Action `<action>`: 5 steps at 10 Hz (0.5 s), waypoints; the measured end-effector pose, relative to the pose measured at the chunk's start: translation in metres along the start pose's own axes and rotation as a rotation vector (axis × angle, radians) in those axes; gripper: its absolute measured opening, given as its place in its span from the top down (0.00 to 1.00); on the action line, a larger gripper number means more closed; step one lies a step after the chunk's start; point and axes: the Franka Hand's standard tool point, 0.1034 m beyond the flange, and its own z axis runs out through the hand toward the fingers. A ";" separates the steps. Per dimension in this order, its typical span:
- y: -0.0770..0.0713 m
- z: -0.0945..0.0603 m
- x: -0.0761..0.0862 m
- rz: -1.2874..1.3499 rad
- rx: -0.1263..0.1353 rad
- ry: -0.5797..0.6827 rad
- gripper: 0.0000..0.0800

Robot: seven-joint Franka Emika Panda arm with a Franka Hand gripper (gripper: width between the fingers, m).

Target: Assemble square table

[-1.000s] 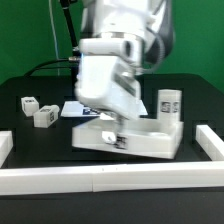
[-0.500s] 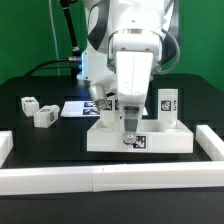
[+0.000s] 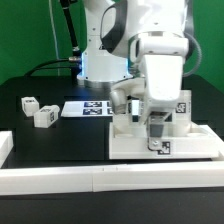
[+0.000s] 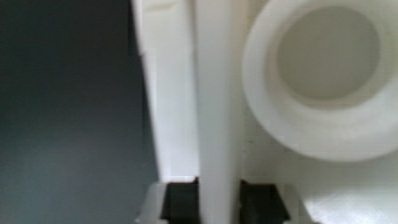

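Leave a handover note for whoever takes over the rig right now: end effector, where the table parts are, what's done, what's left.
End effector: shut on the front rim of the square panel.
Panel: flat on the table, toward the exterior view's right, close behind the front border bar.
Legs: two loose legs lie at the exterior view's left. A third leg stands fitted in the panel's back right corner. Fourth in the back left corner.
Done: two legs fitted. The socket in the wrist view is empty.
Left: fit the two loose legs.

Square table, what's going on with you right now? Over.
Fingers shut on tabletop rim. Tabletop flat, by the front bar. Two loose legs at exterior view's left, not in the way.
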 end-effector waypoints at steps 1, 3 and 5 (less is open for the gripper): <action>0.000 0.002 -0.002 0.000 0.002 -0.003 0.87; -0.001 0.003 -0.001 -0.003 0.003 -0.003 0.86; 0.000 0.003 -0.001 -0.002 0.004 -0.004 0.86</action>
